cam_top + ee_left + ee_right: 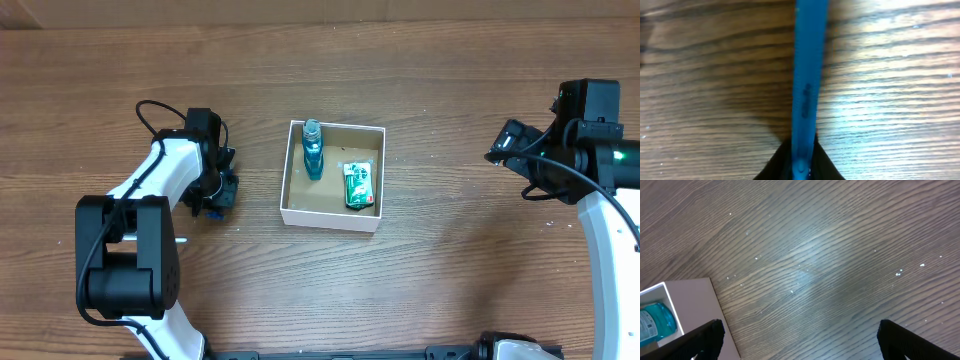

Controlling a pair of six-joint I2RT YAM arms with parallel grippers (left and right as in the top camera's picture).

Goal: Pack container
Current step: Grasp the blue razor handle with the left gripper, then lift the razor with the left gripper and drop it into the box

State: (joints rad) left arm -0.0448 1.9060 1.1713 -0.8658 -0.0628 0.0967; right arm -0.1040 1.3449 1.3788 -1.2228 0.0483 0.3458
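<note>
So the small square cardboard container (pixel 331 217), white walls outside and brown inside, sits roughly mid-surface between the two arms, on a brown wood-grain surface (pixel 450 280). There are two things in it: a clear blue bottle (pixel 313 152) along the left side, and a small green packet (pixel 358 185) lying flat toward the right wall. The two sit close together, but I can't tell if they touch.

The left hand (pixel 215 195) is off to the left of the container, well apart from it and low over the wood. Its fingers are clamped on a slim blue plastic handle (pixel 807 75) (looks like a toothbrush handle, but the head end is out of frame). In the left wrist view the handle runs straight out from between the black fingers, over the wood grain. I can't tell whether it's resting on the surface or just above it.

The right hand (pixel 800 330) is out on the right, well apart from the container, with its fingers spread wide and nothing between them. Its wrist camera just catches one white corner of the container and a bit of the bottle.
</note>
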